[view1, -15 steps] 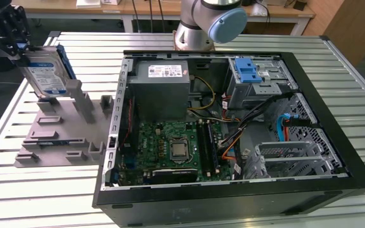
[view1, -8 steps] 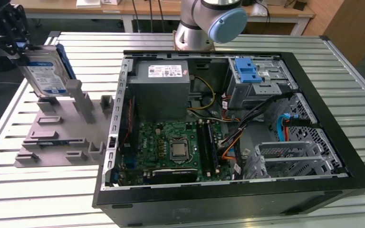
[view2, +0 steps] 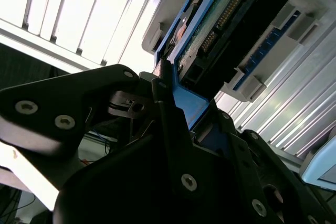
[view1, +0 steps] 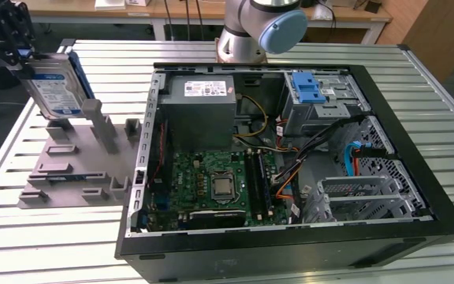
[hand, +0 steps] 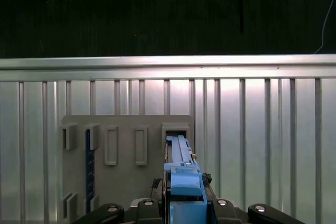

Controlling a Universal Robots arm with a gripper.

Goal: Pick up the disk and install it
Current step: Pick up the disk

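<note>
1. The gripper hangs over the table's corner at the exterior view's far left. It is clenched on the blue handle at the top end of the disk.
2. The disk hangs upright from the gripper and leans slightly. Its white-and-blue label faces the exterior view's camera.
3. The lower end of the disk is at the far edge of the grey holder plate. The pictures do not show whether it touches the plate.
4. In the first wrist view the gripper holds the disk edge-on. The disk points toward an open slot at the edge of the holder plate.
5. In the second wrist view the black fingers of the gripper press on the handle from both sides. The disk shows its green circuit side.
6. The holder plate lies flat on the slatted metal table, just beside the wall of the computer case on the exterior view's left. Grey posts stand on the plate.
7. The case lies open. It holds a grey power supply box, a green main board and a metal drive bay with a blue latch on top.
8. The arm's base stands at the table's far edge, behind the case.
</note>
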